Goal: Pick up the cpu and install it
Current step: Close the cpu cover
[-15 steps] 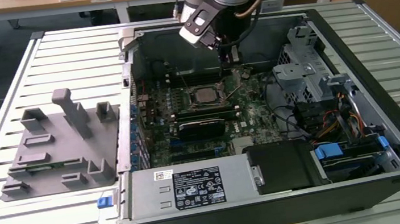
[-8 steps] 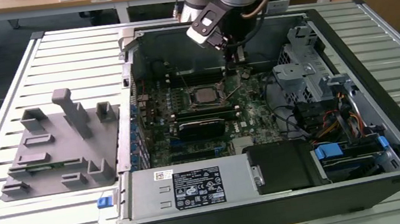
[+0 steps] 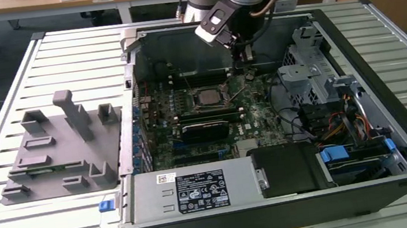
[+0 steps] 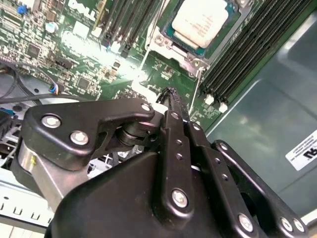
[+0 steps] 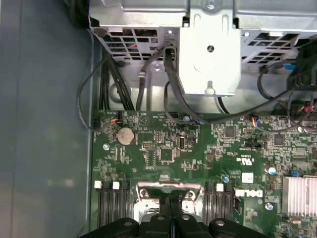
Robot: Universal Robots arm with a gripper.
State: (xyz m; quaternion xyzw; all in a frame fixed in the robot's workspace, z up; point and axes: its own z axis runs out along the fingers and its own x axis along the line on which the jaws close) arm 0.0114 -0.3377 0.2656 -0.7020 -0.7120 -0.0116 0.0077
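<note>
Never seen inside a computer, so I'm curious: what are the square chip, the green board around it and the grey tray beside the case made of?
The cpu: seemingly metal on top, a pale satin plate catching light. The green board: likely lacquered circuit laminate, glossy, studded with small parts. The grey tray: probably matte plastic, uniformly dull; I can't be certain.

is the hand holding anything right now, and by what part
Nothing is held. The hand is shut empty over the motherboard; the cpu lies in its socket, apart from it.
</note>
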